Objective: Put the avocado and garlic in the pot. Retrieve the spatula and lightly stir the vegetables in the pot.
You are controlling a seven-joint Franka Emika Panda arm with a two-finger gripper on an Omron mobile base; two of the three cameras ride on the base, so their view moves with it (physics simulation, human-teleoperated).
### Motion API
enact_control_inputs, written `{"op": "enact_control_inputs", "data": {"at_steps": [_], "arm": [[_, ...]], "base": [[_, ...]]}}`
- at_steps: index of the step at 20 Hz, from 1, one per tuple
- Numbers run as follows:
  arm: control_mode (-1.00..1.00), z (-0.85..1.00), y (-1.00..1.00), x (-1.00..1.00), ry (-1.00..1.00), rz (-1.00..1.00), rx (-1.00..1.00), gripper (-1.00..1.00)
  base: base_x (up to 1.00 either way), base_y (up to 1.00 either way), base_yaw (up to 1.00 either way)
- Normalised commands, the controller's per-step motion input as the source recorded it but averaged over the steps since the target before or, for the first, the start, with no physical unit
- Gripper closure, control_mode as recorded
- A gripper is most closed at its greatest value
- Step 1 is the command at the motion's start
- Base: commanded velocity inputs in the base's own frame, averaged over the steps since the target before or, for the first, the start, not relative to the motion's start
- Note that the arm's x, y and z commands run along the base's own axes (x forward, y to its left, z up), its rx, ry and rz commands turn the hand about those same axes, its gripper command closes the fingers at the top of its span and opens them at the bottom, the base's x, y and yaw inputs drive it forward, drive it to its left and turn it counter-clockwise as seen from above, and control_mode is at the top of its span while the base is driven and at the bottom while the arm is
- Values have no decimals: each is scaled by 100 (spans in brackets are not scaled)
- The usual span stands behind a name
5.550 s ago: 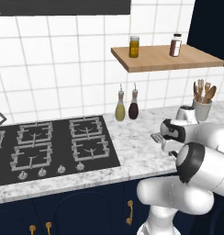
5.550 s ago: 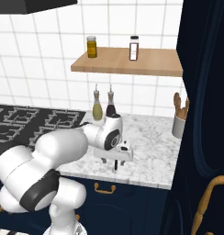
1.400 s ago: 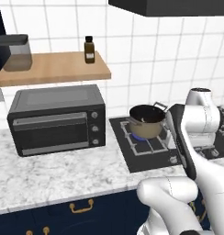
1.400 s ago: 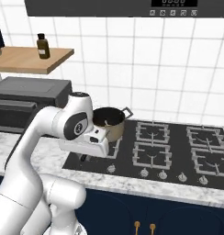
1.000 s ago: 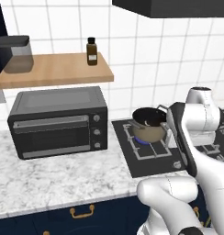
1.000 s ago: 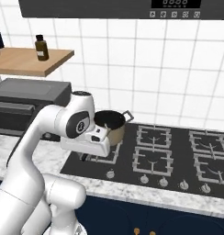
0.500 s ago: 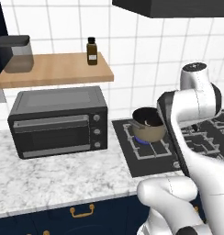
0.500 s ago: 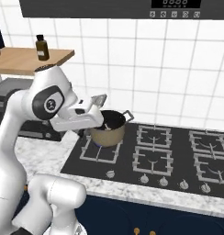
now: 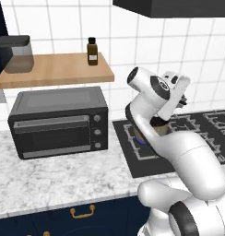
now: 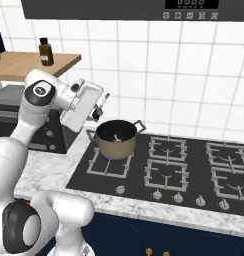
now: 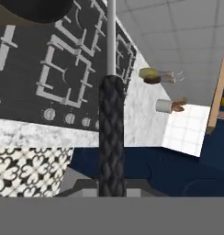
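Observation:
The brass-tan pot (image 10: 116, 144) stands on the hob's back-left burner; in the left base view my arm covers most of the pot (image 9: 161, 125). A small pale item (image 10: 115, 136), probably the garlic, lies on its black inside. The avocado is hidden. My gripper (image 10: 101, 108) hangs above and left of the pot's rim, tilted, shut on the spatula (image 11: 111, 133). The spatula's black textured handle and thin pale shaft run up the middle of the hand view, beside the pot (image 11: 33, 8) at its top left. The gripper (image 9: 180, 96) is also raised over the hob.
A black toaster oven (image 9: 59, 120) sits on the marble counter left of the hob (image 10: 169, 167). Above it a wooden shelf (image 9: 54, 70) carries a bottle (image 9: 91, 50) and a jar (image 9: 16, 54). Knobs line the hob's front edge. A range hood (image 10: 144, 9) hangs overhead.
The arm has swung upward: the hand rose from low in front of the pot to above its left rim and tilted over. The grip has stayed shut.

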Motion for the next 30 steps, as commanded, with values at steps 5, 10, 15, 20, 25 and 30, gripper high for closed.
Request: {"op": "enact_control_inputs", "data": {"at_steps": [5, 10, 15, 20, 25, 30], "arm": [[-100, 0, -24, 46, 56, 42, -53, 100], [-100, -2, -28, 33, 59, 47, -38, 100], [-100, 3, -18, 48, 62, 39, -16, 100], [-100, 3, 0, 62, 29, 32, -12, 100], [-100, 12, 2, 69, 0, 11, -17, 100], [-100, -4, 27, 100, 9, 11, -10, 100]], "base": [[0, 0, 0], [0, 0, 0], [0, 0, 0], [0, 0, 0], [0, 0, 0], [0, 0, 0]]}}
